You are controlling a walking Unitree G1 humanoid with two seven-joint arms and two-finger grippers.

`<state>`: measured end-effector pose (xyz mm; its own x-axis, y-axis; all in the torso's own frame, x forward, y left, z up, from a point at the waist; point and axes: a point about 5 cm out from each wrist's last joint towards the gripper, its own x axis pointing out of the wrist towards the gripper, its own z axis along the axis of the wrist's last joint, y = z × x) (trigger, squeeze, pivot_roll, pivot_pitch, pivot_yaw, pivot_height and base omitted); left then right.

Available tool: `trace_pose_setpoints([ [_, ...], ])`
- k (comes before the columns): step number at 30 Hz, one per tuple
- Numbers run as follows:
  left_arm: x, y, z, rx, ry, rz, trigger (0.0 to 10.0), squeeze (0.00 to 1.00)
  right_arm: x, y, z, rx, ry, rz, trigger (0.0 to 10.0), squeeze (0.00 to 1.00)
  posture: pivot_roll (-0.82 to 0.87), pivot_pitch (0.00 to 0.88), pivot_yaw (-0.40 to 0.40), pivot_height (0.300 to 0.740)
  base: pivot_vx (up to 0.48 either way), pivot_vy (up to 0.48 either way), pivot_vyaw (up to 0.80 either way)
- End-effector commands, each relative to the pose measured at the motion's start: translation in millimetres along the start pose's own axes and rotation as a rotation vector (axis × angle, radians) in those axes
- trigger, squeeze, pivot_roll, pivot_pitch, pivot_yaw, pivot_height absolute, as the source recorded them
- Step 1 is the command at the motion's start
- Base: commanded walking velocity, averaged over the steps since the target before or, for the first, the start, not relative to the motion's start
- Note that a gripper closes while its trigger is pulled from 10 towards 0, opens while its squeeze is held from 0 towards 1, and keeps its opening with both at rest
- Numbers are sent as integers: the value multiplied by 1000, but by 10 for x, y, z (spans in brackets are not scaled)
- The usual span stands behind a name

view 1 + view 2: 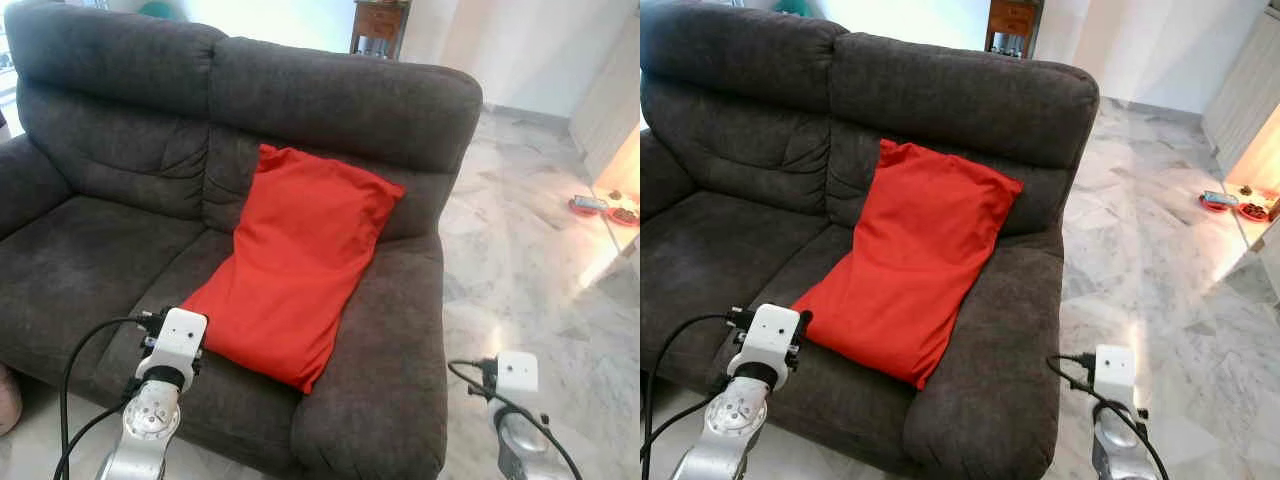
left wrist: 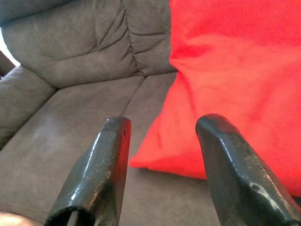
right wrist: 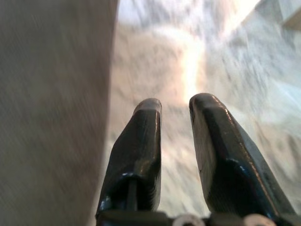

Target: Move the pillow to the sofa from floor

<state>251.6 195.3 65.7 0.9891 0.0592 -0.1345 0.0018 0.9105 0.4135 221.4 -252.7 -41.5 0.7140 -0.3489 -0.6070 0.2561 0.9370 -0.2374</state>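
The dark grey sofa (image 1: 120, 230) was seen filling most of the head views, with a pale marble floor (image 1: 520, 250) spread out on its right-hand side. The red pillow (image 1: 295, 270) was found already on the sofa, laid across the right-hand seat cushion, its upper edge leaned against the backrest and its lower corner reaching almost to the seat's front edge. The task was therefore judged essentially complete.

The left gripper (image 2: 162, 141) was held just in front of the pillow's lower left corner, above the seat; its fingers (image 2: 103, 165) were spread apart with nothing between them and no contact with the fabric could be made out. The right gripper (image 3: 174, 113) was held low beside the sofa's outer arm, over the floor; a narrow gap was seen between its fingers and nothing was held.

The main risk was judged to lie with the pillow's overhanging lower corner: were it caught by a left fingertip during a withdrawal, the soft pillow could be dragged forward and slid off the seat to the floor. A lesser risk was judged to be the right gripper brushing the sofa's side, since the upholstery lay close beside it.

Small red dishes (image 1: 600, 210) were seen far off on the floor, well apart from both arms.
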Motion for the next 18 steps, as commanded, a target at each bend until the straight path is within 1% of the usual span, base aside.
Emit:
trace_pose_setpoints([
  [1,-30,-66,25,-18,-19,-25,10000,0,-46,-49,-215,-77,79,-22,10000,0,139,0,-89,740,0,0,0],
  [2,-30,-66,25,-18,-19,-25,10000,0,-46,-49,-215,-77,79,-22,10000,0,139,0,-89,740,0,0,0],
  [3,-38,-76,15,-20,-19,-27,10000,0,-66,-57,-290,-75,107,-27,10000,0,139,0,-89,740,0,0,0],
  [5,-58,-96,4,-27,-20,-29,10000,0,-130,-64,-487,-87,182,-27,10000,0,145,0,-92,740,0,0,0],
  [6,-71,-108,13,-32,-27,-30,10000,0,-193,-81,-648,-140,237,-29,10000,0,153,0,-96,740,0,0,0],
  [8,-73,-105,29,-33,-34,-27,10000,0,-238,-113,-752,-196,275,-42,10000,0,153,0,-99,740,0,0,0],
  [11,-77,-97,42,-37,-40,-20,10000,0,-279,-128,-842,-207,310,-40,10000,0,150,0,-99,740,0,0,0],
  [12,-78,-96,49,-39,-44,-20,10000,0,-296,-133,-876,-244,317,-30,10000,0,147,0,-99,740,0,0,0],
  [14,-79,-93,60,-40,-52,-25,10000,0,-303,-128,-887,-223,316,-25,10000,0,150,0,-99,740,0,0,0],
  [15,-84,-90,68,-42,-59,-28,10000,0,-302,-114,-881,-198,305,-12,10000,0,152,0,-99,740,0,0,0],
  [16,-101,-82,89,-51,-77,-33,10000,0,-303,-67,-868,-157,276,38,10000,0,154,0,-98,740,0,0,0],
  [18,-115,-69,101,-56,-88,-34,10000,0,-312,-7,-869,-115,263,92,10000,0,154,0,-96,740,0,0,0],
])
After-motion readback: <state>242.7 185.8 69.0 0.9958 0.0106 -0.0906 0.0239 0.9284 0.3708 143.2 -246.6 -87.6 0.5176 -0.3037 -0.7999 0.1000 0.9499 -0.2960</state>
